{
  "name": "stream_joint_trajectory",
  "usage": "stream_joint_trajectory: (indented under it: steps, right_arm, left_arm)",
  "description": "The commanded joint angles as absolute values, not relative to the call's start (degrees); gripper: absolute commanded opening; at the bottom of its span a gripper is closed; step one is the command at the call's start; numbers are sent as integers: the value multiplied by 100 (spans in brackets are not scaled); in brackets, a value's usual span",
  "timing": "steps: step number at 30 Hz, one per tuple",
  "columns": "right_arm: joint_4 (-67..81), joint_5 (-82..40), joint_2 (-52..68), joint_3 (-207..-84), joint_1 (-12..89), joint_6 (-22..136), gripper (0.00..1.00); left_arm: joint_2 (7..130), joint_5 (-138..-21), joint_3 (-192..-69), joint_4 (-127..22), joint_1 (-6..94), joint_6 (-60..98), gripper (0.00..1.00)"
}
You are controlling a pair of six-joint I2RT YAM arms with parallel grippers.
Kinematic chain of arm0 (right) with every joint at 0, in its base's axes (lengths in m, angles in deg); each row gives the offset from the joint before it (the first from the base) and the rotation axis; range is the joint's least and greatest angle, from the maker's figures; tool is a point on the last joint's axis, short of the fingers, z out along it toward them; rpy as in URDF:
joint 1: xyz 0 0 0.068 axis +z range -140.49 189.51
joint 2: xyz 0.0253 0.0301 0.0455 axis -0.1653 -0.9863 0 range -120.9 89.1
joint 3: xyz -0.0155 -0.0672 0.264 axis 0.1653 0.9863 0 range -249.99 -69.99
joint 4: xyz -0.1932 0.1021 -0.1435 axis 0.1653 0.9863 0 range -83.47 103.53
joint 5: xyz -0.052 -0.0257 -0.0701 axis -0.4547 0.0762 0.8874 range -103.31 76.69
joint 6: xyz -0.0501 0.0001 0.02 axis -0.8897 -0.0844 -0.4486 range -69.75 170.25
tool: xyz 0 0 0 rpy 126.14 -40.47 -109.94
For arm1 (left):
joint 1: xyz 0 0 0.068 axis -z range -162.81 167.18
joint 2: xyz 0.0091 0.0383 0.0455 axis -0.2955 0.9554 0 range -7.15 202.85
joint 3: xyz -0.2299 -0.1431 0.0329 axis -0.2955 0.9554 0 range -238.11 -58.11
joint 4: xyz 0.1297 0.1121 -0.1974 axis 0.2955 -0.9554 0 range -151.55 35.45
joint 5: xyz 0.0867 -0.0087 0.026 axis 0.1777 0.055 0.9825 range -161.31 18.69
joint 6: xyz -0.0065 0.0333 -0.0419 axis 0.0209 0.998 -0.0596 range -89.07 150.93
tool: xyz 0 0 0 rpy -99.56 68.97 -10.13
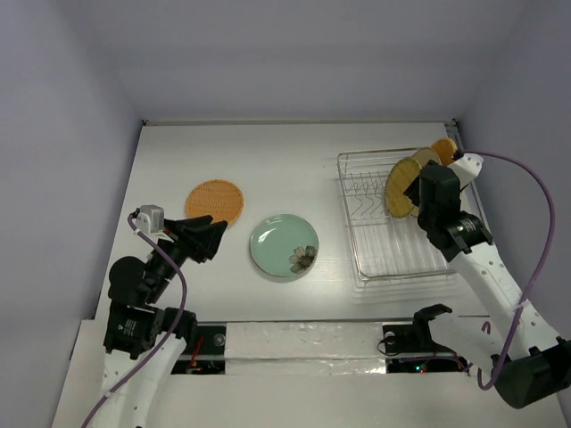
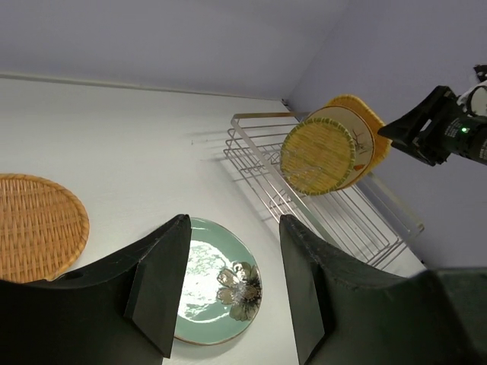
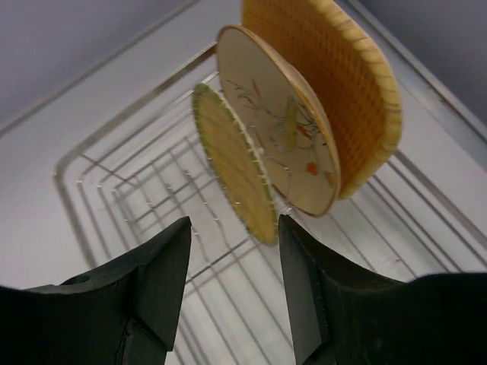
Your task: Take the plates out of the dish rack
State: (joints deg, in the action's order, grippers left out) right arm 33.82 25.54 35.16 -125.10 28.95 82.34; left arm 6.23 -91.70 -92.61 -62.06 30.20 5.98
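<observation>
Three plates (image 1: 401, 187) stand on edge in the dish rack (image 1: 397, 256).

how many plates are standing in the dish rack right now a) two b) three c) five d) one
b, the right wrist view shows three upright in the dish rack: the yellow-green plate, the cream floral plate and the orange woven plate behind it.

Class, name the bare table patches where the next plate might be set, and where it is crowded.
Bare: the table strip beyond the orange woven plate and green plate; the gap between green plate and dish rack. Crowded: the rack's far right, three standing plates.
</observation>
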Motion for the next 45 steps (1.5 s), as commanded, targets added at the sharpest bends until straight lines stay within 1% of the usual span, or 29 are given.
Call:
stream_joint_trajectory:
  steps: [1,5,9,10,11,14,16,18,19,20,22,23,27,35,39,43,45]
  right_arm:
    - [3379,2721,3136,-12386,2439,7882,56]
    - [2835,1984,2670,-12377,2042,7741,56]
    - [2544,1772,2012,-12597,1752,7591,54]
    - [2500,1710,1740,-12719,1751,7530,52]
    - [2421,1657,1625,-12773,1681,7486,48]
    - [2175,1587,1465,-12817,1681,7284,38]
    - [2156,1648,1430,-12843,1681,7179,37]
    - [2183,1683,1316,-12905,1681,7126,33]
    - [2200,1692,1264,-12914,1681,7082,30]
    - [2200,1701,1237,-12922,1681,7055,18]
    - [2288,1692,1201,-12966,1681,7046,2]
    - [2280,1666,1254,-12958,1681,7037,0]
    - [2472,1587,1658,-13054,1681,6923,0]
    - [3175,1358,2519,-13861,1839,6651,0]
    - [3553,1394,2879,-14231,2234,6677,0]
    - [3528,1288,2977,-14460,2892,6852,0]
    - [3309,911,2889,-14478,3279,7046,0]
  left_arm:
    - [550,-9232,-9230,-5877,2984,588,47]
    - [550,-9223,-9239,-5886,3046,588,47]
    - [533,-9206,-9239,-5894,3098,588,47]
    - [524,-9197,-9239,-5903,3098,588,47]
    - [524,-9197,-9239,-5894,3098,588,47]
    - [515,-9188,-9248,-5903,3151,588,47]
    - [524,-9188,-9248,-5903,3151,597,47]
    - [515,-9197,-9239,-5894,3151,597,47]
    - [506,-9205,-9239,-5894,3151,588,47]
    - [506,-9197,-9239,-5903,3151,588,47]
    - [506,-9188,-9248,-5903,3151,588,47]
    - [506,-9197,-9248,-5903,3151,588,47]
    - [506,-9197,-9239,-5903,3151,588,47]
    - [515,-9162,-9248,-5903,3151,579,47]
    - [532,-9144,-9239,-5912,3151,579,47]
    - [533,-9126,-9239,-5912,3151,579,47]
    - [541,-9118,-9248,-5929,3151,571,47]
